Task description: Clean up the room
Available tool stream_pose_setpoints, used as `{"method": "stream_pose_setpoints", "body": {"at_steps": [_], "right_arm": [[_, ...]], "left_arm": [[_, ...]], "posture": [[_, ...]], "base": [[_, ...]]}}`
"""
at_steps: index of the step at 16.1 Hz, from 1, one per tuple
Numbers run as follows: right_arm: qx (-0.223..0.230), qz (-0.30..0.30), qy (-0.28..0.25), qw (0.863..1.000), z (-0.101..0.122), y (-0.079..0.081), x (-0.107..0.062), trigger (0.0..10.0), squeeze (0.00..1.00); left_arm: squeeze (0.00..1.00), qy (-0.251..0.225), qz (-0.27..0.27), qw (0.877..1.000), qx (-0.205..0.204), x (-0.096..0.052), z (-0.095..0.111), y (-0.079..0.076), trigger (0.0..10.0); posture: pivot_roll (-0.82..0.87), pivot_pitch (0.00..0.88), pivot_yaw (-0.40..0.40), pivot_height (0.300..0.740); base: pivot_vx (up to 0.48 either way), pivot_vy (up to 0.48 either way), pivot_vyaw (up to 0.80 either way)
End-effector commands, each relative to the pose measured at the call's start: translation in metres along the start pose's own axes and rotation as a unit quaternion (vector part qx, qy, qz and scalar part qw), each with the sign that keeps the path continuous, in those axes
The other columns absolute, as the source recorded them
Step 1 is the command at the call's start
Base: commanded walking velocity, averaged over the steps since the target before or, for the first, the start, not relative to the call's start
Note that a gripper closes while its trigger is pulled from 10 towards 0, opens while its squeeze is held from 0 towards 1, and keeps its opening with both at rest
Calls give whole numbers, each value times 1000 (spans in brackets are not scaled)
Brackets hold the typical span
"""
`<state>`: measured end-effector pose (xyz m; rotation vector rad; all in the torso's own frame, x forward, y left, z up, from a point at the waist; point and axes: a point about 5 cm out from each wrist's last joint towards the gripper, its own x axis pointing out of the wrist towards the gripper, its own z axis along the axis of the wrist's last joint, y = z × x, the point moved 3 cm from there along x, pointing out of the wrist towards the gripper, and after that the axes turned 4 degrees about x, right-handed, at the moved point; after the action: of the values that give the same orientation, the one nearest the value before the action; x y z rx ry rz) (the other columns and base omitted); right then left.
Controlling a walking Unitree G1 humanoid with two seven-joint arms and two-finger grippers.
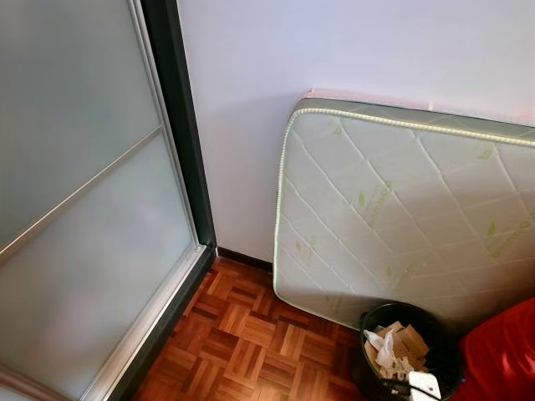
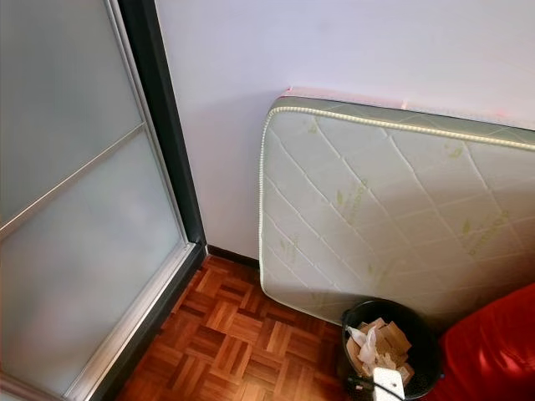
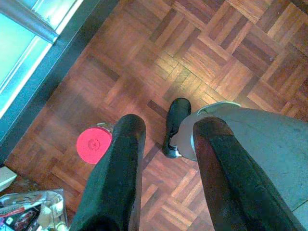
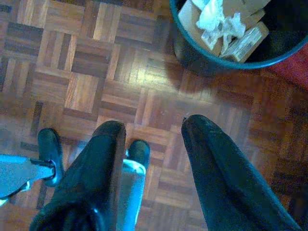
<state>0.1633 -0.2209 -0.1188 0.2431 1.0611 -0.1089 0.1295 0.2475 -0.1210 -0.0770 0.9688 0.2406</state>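
Trash bin (image 1: 405, 351) looks only partly full, so more rubbish could fit in. Left gripper (image 3: 166, 139) and right gripper (image 4: 151, 130) both hang spread wide, holding nothing.

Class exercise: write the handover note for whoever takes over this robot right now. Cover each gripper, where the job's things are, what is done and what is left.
Left gripper: open, empty, hanging over the parquet floor.
Right gripper: open, empty, near the black bin.
Done: bin holds cardboard and crumpled paper, beside the mattress leaning on the wall.
Left: a red-lidded item and clutter lie by the sliding door.
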Motion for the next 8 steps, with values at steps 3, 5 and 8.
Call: {"method": "stream_pose_setpoints", "body": {"at_steps": [3, 5, 8], "right_arm": [[2, -4, 6, 1000, -8, -6, -2, 10000, 0], [-1, -11, 15, 1000, -16, -15, -6, 10000, 0], [-2, -13, 15, 1000, -15, -19, -7, 10000, 0]], "left_arm": [[0, 9, -5, 1000, 20, 0, -2, 0, 10000], [0, 15, -5, 999, 35, -1, -4, 1, 10000], [0, 12, -2, 1000, 27, -1, -5, 1, 10000]], "posture": [[160, 0, -43, 740], [156, 0, -40, 740], [153, 0, -40, 740]], "base": [[0, 0, -152], [0, 0, -775], [0, 0, -775]]}}
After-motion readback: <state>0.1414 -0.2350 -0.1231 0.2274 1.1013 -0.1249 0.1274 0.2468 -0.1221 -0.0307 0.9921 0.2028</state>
